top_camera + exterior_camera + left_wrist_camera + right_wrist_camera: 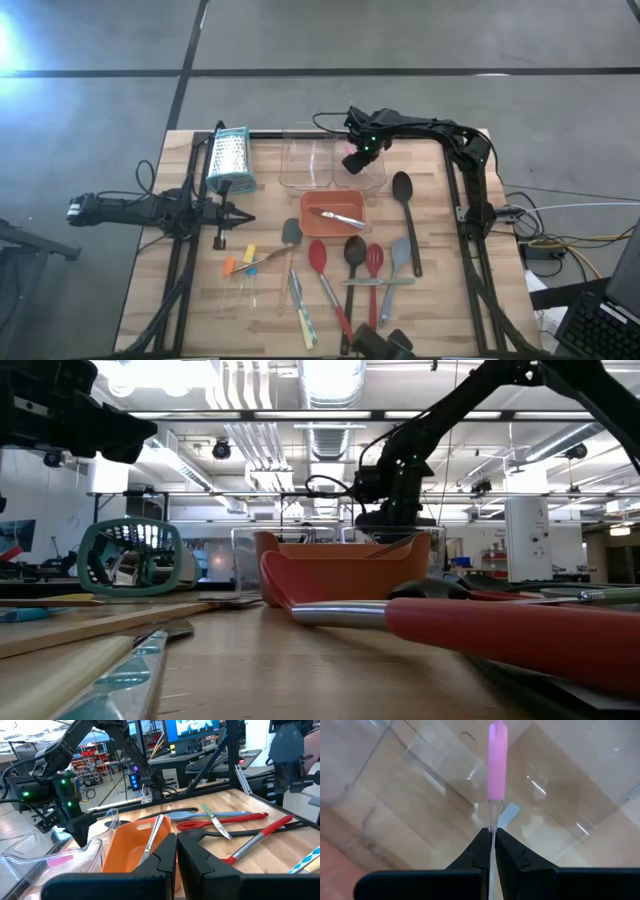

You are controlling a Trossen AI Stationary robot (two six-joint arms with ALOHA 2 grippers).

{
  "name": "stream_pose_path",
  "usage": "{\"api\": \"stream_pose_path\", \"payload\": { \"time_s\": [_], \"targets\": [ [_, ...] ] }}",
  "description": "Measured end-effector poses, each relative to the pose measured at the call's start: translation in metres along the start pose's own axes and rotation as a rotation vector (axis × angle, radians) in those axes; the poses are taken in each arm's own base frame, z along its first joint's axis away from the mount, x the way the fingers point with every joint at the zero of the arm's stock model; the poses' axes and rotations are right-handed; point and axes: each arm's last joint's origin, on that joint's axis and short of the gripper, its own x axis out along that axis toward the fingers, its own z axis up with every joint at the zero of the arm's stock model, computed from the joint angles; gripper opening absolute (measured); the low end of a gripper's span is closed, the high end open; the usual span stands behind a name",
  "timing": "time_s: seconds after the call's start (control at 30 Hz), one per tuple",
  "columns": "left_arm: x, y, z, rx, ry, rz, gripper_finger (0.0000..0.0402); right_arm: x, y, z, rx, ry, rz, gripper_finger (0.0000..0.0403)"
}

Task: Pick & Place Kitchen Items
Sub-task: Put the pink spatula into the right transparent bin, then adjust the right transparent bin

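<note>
Right now the right gripper (491, 851) hangs over the clear tub (362, 166) near the table's far edge, its fingers pinched nearly shut on the thin clear stem of a pink-headed tool (496, 762), which lies about level, low in the tub. Judging from that, the step in hand is the placing of this piece. The next move calls for parting the fingers and lifting straight up so the stem does not snag.

The left gripper (238, 216) waits near the table's left edge beside the grater (230, 158), fingers closed and holding nothing. A metal tool already lies in the orange tray (313, 226); the spoons and spatulas (360, 265) lie along the near edge, not yet sorted.
</note>
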Motion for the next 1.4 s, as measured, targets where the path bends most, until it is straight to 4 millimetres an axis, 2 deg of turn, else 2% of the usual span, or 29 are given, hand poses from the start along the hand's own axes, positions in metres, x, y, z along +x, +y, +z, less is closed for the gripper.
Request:
{"api": "stream_pose_path", "payload": {
  "time_s": [0.17, 0.43, 0.8, 1.2, 1.4],
  "targets": [
    [0.0, 0.0, 0.0, 0.0, 0.0, 0.0, 0.0019, 0.007, -0.002, 0.001, 0.007, 0.015, -0.022, 0.0008],
    [0.0, 0.0, 0.0, 0.0, 0.0, 0.0, 0.0019, 0.006, -0.002, 0.002, 0.004, -0.002, -0.02, 0.001],
    [0.0, 0.0, 0.0, 0.0, 0.0, 0.0, 0.0019, 0.006, -0.002, 0.003, 0.002, -0.014, -0.02, 0.0042],
    [0.0, 0.0, 0.0, 0.0, 0.0, 0.0, 0.0019, 0.006, -0.002, 0.004, 0.004, -0.022, -0.016, 0.0113],
    [0.0, 0.0, 0.0, 0.0, 0.0, 0.0, 0.0019, -0.003, 0.001, 0.008, 0.001, -0.045, 0.007, 0.0151]
  ]
}}
